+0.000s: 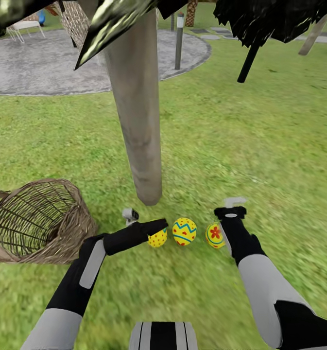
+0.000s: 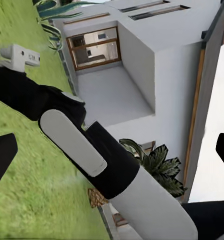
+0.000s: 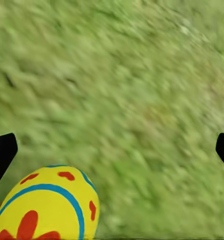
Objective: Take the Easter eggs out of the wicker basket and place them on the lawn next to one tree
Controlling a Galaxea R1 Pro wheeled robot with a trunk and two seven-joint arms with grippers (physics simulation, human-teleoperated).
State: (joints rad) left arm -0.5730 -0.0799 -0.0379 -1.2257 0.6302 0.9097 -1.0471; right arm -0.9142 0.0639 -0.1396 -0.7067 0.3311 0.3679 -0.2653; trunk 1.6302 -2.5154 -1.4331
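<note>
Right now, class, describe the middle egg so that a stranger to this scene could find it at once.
Find the thick grey tree trunk rising from the lawn. On the grass just in front of its foot lie three yellow eggs in a row, right of the tipped wicker basket. The middle egg is the one with blue zigzags and red spots; one neighbour has only red dots, the other a red flower.

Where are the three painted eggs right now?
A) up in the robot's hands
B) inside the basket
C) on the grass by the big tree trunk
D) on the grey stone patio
C: all three Easter eggs lie in a row on the lawn just below the tree trunk, and the wicker basket beside them looks empty.
</note>
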